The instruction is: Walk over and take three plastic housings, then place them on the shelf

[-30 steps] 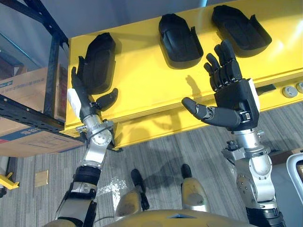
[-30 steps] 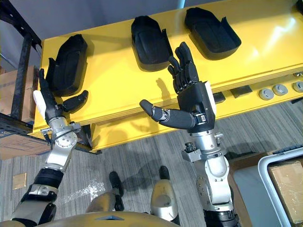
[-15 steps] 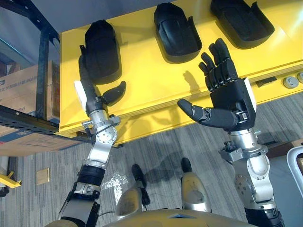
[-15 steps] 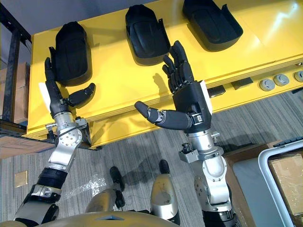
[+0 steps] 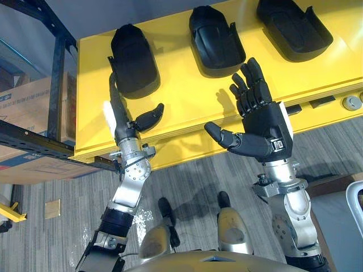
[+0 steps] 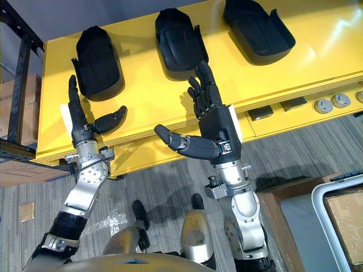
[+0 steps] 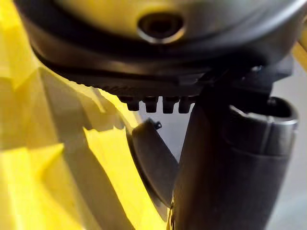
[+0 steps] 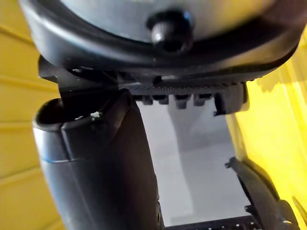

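Three black plastic housings lie in a row on the yellow table (image 5: 181,107): the left housing (image 5: 134,59), the middle housing (image 5: 214,41) and the right housing (image 5: 294,27). My left hand (image 5: 122,116) is open, with straight fingers reaching up along the near left edge of the left housing and the thumb spread to the right. I cannot tell whether it touches the housing. My right hand (image 5: 258,122) is open and raised over the table's front edge, on the near side of the middle housing and holding nothing. A dark curved housing edge (image 7: 151,163) shows past the left thumb.
A black shelf rack (image 5: 57,85) with cardboard boxes (image 5: 28,102) stands at the left. Round metal parts (image 6: 332,102) sit on the table's lower ledge at the right. A white-rimmed bin (image 6: 340,209) stands on the grey carpet at the lower right.
The view has barely shifted. My right hand has drifted left and a little nearer to me. The left hand stays open by the left housing's near edge.
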Tool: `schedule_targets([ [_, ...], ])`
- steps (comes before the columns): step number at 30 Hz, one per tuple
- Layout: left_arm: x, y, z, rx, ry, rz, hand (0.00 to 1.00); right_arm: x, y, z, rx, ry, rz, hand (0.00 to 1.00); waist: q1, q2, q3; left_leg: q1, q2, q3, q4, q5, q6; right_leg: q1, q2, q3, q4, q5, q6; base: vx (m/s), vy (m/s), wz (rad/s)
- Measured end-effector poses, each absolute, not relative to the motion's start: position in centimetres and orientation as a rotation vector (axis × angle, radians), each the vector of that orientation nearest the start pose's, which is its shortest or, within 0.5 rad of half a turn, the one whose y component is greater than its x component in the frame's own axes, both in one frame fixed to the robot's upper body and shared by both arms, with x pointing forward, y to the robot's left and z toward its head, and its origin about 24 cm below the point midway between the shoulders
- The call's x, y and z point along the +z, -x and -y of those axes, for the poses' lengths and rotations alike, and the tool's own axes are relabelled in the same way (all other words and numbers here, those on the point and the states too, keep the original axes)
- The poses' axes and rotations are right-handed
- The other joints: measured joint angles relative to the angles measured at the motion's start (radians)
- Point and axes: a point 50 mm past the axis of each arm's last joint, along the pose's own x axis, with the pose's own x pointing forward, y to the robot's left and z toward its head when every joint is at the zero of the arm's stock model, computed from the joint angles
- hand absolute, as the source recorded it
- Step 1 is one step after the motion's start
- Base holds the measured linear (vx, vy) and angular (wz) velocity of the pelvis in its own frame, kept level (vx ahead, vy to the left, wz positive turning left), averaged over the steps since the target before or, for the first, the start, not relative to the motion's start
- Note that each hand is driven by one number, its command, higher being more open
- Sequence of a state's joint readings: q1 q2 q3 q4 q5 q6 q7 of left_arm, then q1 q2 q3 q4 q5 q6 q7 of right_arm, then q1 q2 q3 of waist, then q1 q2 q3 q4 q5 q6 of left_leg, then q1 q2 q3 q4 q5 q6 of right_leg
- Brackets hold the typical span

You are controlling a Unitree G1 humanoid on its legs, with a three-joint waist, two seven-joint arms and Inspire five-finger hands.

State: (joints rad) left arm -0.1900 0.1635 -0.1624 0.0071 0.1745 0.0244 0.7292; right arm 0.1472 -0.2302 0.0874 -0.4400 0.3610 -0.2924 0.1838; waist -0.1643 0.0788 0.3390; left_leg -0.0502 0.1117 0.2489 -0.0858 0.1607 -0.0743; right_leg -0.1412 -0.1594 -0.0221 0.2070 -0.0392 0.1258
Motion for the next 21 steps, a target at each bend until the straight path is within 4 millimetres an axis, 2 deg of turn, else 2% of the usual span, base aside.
schedule_targets([
  [7, 9.6, -27.5, -17.7, 0.658, -0.3, 0.295, 1.0, 13.0, -20.0, 15.6, 0.309, -0.129, 0.536, 1.0, 0.015, 0.005, -0.003, 0.0, 0.0, -0.004, 0.0, 0.0, 0.0, 0.004, 0.0, -0.004, -0.002, 0.003, -0.004, 0.0, 0.0, 0.0],
  [10, 10.0, -27.4, -17.7, 0.667, -0.287, 0.316, 1.0, 12.9, -20.0, 15.5, 0.312, -0.131, 0.532, 1.0, 0.022, 0.006, -0.004, 0.007, 0.0, -0.014, 0.0, 0.0, 0.0, 0.022, -0.001, -0.017, -0.011, 0.003, -0.004, 0.02, -0.014, 0.1],
  [13, 10.3, -26.2, -17.7, 0.665, -0.254, 0.36, 1.0, 12.8, -19.9, 14.7, 0.342, -0.151, 0.526, 1.0, 0.026, 0.007, -0.019, 0.008, 0.001, -0.028, 0.0, 0.0, -0.001, 0.036, -0.002, -0.032, -0.021, 0.003, -0.004, 0.02, -0.011, 0.13],
  [16, 10.6, -24.5, -17.0, 0.625, -0.178, 0.416, 1.0, 12.5, -19.8, 13.3, 0.366, -0.16, 0.507, 1.0, 0.035, 0.009, -0.055, 0.012, 0.0, -0.049, 0.0, 0.001, -0.002, 0.063, -0.003, -0.056, -0.038, 0.004, -0.004, 0.04, -0.009, 0.17],
  [19, 11.2, -23.9, -15.8, 0.524, -0.14, 0.464, 1.0, 12.5, -19.9, 12.6, 0.355, -0.179, 0.505, 1.0, 0.056, 0.014, -0.068, 0.025, 0.001, -0.065, -0.001, 0.0, -0.004, 0.093, -0.003, -0.076, -0.054, 0.003, -0.004, 0.01, -0.008, 0.19],
  [21, 11.5, -23.2, -14.8, 0.414, -0.114, 0.497, 1.0, 12.6, -20.5, 11.6, 0.351, -0.096, 0.509, 1.0, 0.075, 0.014, -0.083, 0.022, 0.001, -0.079, -0.003, -0.002, -0.007, 0.101, -0.003, -0.089, -0.058, 0.001, -0.001, -0.03, -0.004, 0.18],
])
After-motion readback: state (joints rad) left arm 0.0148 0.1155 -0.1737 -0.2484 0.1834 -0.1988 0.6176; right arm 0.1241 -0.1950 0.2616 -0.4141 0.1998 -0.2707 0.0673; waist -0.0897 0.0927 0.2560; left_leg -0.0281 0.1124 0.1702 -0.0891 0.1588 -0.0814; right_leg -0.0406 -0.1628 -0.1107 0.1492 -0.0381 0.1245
